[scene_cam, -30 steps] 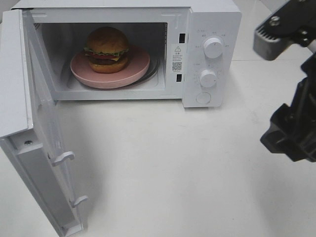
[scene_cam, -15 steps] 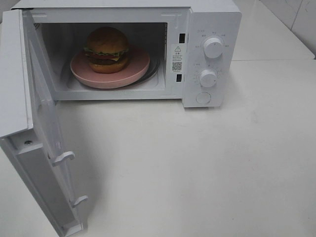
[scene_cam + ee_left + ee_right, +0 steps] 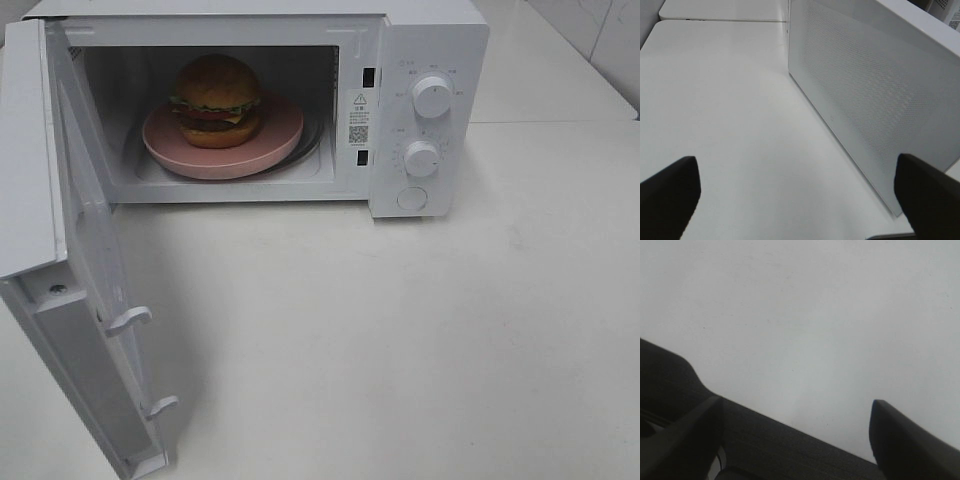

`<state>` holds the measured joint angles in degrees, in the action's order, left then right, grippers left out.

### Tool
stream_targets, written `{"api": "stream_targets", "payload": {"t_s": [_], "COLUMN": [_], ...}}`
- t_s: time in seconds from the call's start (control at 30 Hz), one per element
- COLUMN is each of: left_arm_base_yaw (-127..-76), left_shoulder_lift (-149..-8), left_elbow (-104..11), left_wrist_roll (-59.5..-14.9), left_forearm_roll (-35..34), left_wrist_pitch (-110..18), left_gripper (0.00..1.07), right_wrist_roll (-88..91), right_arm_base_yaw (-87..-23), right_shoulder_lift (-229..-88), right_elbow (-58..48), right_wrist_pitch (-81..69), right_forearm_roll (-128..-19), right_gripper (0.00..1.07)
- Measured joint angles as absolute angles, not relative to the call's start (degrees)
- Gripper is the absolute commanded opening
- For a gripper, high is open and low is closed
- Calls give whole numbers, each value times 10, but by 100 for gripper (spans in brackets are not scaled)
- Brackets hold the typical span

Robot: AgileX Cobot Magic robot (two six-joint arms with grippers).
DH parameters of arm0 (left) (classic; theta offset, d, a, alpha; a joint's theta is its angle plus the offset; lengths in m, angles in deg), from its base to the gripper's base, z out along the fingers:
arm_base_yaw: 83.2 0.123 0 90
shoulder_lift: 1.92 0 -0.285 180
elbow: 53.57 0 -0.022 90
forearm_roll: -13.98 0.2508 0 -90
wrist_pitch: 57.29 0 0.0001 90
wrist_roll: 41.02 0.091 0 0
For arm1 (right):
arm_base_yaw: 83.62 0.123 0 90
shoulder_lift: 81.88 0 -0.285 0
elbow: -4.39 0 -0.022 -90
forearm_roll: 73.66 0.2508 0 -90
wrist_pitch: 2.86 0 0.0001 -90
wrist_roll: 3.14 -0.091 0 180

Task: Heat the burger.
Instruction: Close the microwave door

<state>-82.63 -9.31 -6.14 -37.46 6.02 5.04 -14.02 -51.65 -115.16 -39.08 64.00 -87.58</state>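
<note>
Burger (image 3: pixel 218 100) is sitting on the pink plate (image 3: pixel 283 132) inside the white microwave (image 3: pixel 430 40), towards the left of the cavity. The door (image 3: pixel 45 170) is hanging wide open on the left side. I am holding my left hand (image 3: pixel 799 192) with fingers spread wide, gripping nothing, over the tabletop (image 3: pixel 400 330) just beside the door's perforated face. I am keeping my right hand (image 3: pixel 797 407) spread too, empty, above a plain pale surface.
</note>
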Motion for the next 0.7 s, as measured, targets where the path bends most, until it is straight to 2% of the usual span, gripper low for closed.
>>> {"api": "stream_targets", "payload": {"t_s": [0.3,0.7], "left_arm_base_yaw": [-826,-826], "left_shoulder_lift": [-93,-93], "left_elbow": [-61,-61], "left_wrist_roll": [-375,-375], "left_forearm_roll": [60,60], "left_wrist_pitch": [50,50], "left_gripper": [98,98], "right_wrist_roll": [-122,-109], "right_arm_base_yaw": [-634,-719], "right_shoulder_lift": [-1030,-924], "right_elbow": [-413,-418], "right_wrist_pitch": [637,599], "right_forearm_roll": [-848,-797], "right_gripper": [76,76]}}
